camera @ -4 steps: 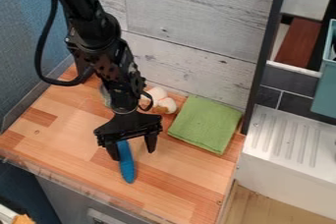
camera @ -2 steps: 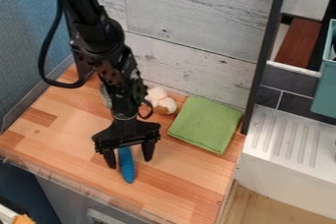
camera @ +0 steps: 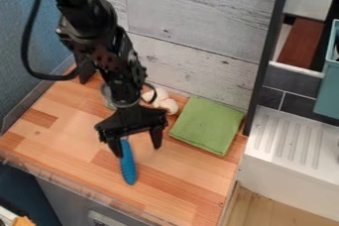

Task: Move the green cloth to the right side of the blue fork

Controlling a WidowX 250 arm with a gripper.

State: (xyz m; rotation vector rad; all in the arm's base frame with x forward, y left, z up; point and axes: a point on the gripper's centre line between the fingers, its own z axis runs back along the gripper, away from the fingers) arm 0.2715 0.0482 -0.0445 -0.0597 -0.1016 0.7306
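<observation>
Fingers (camera: pixel 157 138) shift slightly far and up | parted, released | green cloth (camera: pixel 207 126) lies right and slightly far of them, beyond blue fork (camera: pixel 128 165)

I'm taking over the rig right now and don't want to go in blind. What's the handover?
End effector: open, nothing between its fingers, low over the table at the upper end of the blue fork.
Green cloth: lying flat on the table, right of the fork and farther up the view, near the wall.
Done: the cloth is on the fork's right in this view.
Left: probably just clearing the arm away.
</observation>
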